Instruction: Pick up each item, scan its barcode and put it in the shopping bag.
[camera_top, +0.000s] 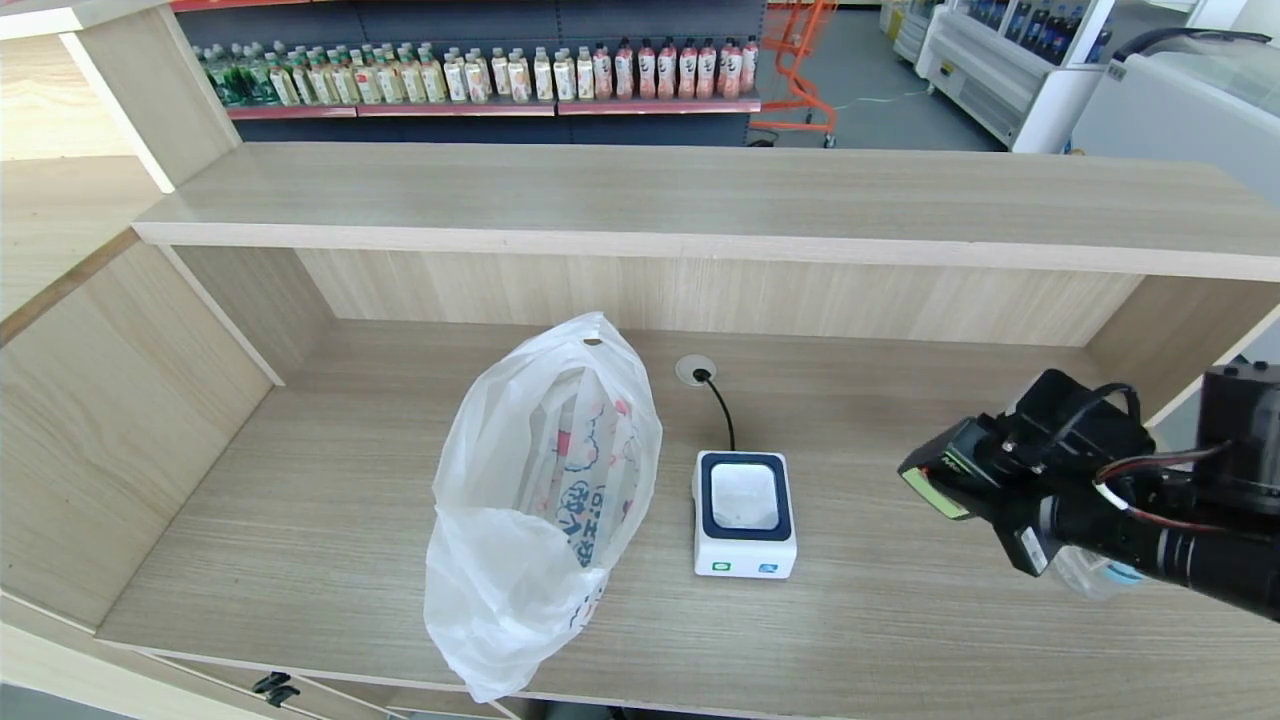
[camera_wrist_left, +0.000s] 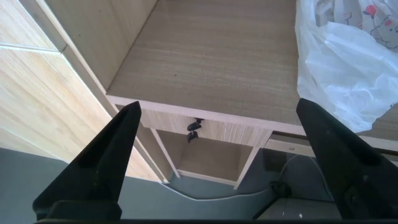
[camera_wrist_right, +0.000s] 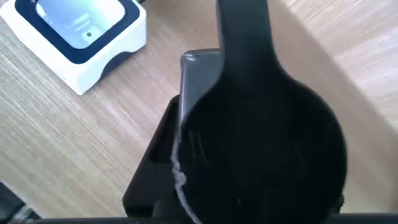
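A white plastic shopping bag (camera_top: 540, 500) stands open at the middle of the wooden counter (camera_top: 300, 520), with print on the bag itself. To its right sits the white barcode scanner (camera_top: 745, 512) with a dark blue frame, its window facing up. My right gripper (camera_top: 955, 482) hovers low over the counter to the right of the scanner. In the right wrist view a dark rounded shape (camera_wrist_right: 261, 143) hides most of the scene, with the scanner (camera_wrist_right: 74, 31) beyond it. My left gripper (camera_wrist_left: 217, 162) is open and holds nothing, off the counter's front left edge, near the bag (camera_wrist_left: 348, 62).
A clear plastic object with a blue patch (camera_top: 1090, 580) lies on the counter under my right arm. The scanner's black cable (camera_top: 722, 405) runs to a hole at the back. Wooden walls close the counter at the back and both sides. A raised shelf (camera_top: 700, 200) runs behind.
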